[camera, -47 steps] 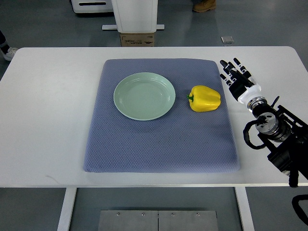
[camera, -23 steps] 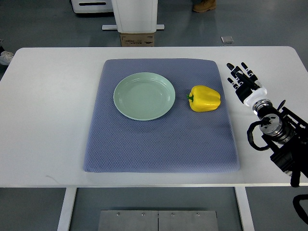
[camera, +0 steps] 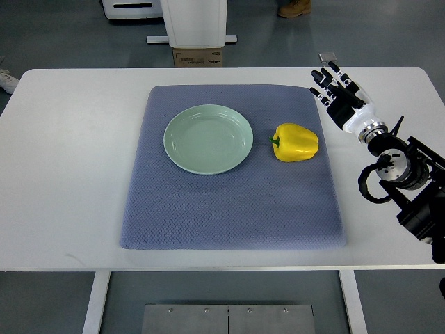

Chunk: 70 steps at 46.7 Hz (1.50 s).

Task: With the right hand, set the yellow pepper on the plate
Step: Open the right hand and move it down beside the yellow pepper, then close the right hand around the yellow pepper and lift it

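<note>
Yellow pepper [camera: 297,142]: glossy, lying on its side on the blue-grey mat [camera: 229,216], toward the mat's right edge, green stem pointing left at the plate; untouched.
Plate [camera: 208,138]: pale green and bare, on the mat's upper middle, just left of the pepper but apart from it, an open landing spot for the short carry the task calls for.
Right hand [camera: 338,96]: over the white table [camera: 76,174] beside the mat's upper right corner, black fingers spread, holding nothing; near the pepper, not touching it, and, by this reading, staged for an approach from the right.
Left hand: not in view.
Top view, change: against half a second ago the hand sits farther toward the table's far edge and closer to the mat's corner; a second ago it hung lower along the mat's right edge. Pepper and plate have not moved.
</note>
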### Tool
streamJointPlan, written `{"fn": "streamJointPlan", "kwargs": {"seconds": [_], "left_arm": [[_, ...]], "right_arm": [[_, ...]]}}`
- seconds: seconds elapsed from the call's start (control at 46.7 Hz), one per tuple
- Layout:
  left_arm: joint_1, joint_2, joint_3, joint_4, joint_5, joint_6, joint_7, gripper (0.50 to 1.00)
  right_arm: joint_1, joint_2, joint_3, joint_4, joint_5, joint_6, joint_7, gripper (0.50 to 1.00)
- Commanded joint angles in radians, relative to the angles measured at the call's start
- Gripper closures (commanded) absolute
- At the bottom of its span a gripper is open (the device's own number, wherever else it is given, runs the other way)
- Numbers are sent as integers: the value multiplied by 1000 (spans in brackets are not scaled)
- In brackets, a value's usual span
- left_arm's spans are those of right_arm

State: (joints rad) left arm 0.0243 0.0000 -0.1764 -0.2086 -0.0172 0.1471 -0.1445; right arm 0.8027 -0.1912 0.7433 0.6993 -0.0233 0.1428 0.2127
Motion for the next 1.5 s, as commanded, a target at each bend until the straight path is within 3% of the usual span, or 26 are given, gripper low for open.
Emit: {"fn": "streamJointPlan", "kwargs": {"seconds": [0.0,0.321,0.749,1.113,1.349,1.477], "left_arm": [[-1,0,0,0,-1,0,0,500],[0,0,0,0,0,0,0,500],[-1,0,0,0,0,0,0,500],[0,0,0,0,0,0,0,500],[-1,0,0,0,0,0,0,500],[-1,0,0,0,0,0,0,500]], "right_arm": [[-8,-60,-56,107,-7,-60,5,500],[-8,-309,-196,388,-96,-88,20,500],[72,-493,-426,477,-417,-88,20,500],[317,-482,-775,451,-500,-137,19,500],[412,-366,-976,394,-500,-215,19,500],[424,-321,-1003,375,-500,-223,17,500]]}}
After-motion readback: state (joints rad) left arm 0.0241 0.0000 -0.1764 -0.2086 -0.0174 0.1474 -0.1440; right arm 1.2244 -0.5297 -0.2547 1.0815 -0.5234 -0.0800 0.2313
